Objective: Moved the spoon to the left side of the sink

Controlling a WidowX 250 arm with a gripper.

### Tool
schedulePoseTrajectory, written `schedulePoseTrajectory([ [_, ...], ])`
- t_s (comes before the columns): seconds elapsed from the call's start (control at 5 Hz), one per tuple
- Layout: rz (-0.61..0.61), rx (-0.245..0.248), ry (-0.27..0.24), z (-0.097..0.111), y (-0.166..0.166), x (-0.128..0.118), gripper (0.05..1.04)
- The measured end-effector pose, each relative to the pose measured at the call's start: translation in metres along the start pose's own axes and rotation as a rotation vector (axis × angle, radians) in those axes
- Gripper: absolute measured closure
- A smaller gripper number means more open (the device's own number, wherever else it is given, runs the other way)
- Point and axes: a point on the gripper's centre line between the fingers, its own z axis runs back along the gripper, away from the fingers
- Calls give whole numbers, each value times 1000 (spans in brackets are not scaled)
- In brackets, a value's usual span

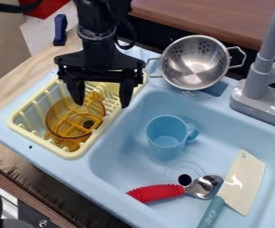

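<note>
- Gripper (102,105) above drying rack (73,155), fingers wide, nothing held; likely pre-grasp.
- Spoon (175,190) in basin, near side, by drain (184,179); next: probably line up over red handle, descend, pinch, shift left.

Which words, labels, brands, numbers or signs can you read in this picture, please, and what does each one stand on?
There is no text that can be read.
Knife: a white mark on the blade, with no letters to make out; it may be a printed shape or a glint.
Spoon, cup, colander, gripper: no readable text on any of them.
</note>
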Motion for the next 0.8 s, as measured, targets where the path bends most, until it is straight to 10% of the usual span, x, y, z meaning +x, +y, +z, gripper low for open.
schedulePoseTrajectory([
  [0.2, -14, 8, 23, -5, 1, -4, 85],
  [0.8, -748, -62, -23, 13, -44, -43, 85],
])
